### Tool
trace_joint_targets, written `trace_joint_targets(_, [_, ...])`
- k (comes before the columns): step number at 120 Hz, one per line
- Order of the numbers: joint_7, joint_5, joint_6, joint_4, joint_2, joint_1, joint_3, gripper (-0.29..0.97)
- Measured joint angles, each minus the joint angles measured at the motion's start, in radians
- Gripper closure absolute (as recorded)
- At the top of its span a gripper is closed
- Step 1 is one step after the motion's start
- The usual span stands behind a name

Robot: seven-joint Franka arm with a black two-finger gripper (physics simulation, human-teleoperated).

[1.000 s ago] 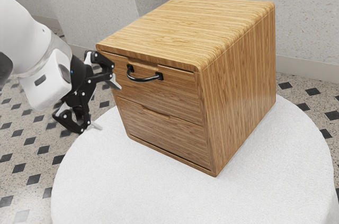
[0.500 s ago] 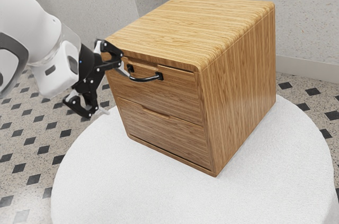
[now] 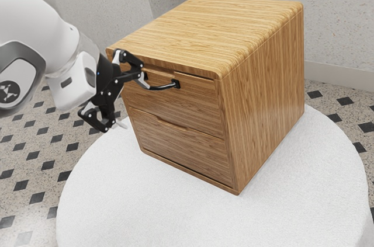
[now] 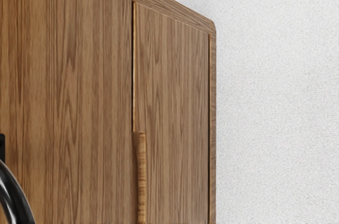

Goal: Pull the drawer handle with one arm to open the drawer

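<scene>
On the round white desk [image 3: 175, 212] sits a solid, heavy-looking wooden cabinet [image 3: 234, 37], its top drawer [image 3: 196, 100] shut. The black bow handle [image 3: 163, 87] on it looks rigid and slim, best hooked mid-span. The gripper [image 3: 130, 101] gapes wide at the handle's end, clamping nothing.

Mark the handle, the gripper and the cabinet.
handle [image 3: 162, 87]: exterior view, middle of the black bar.
gripper [image 3: 131, 103]: exterior view, midway between its open fingertips.
cabinet [image 3: 222, 25]: exterior view, middle of the wooden top.
</scene>
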Motion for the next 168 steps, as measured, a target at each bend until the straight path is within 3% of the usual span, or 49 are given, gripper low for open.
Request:
trace_joint_targets(92, [0.006, 0.002, 0.158, -0.046, 0.011, 0.009, 0.029, 0.00])
trace_joint_targets(168, [-0.011, 0.001, 0.196, -0.087, 0.021, 0.009, 0.050, -0.01])
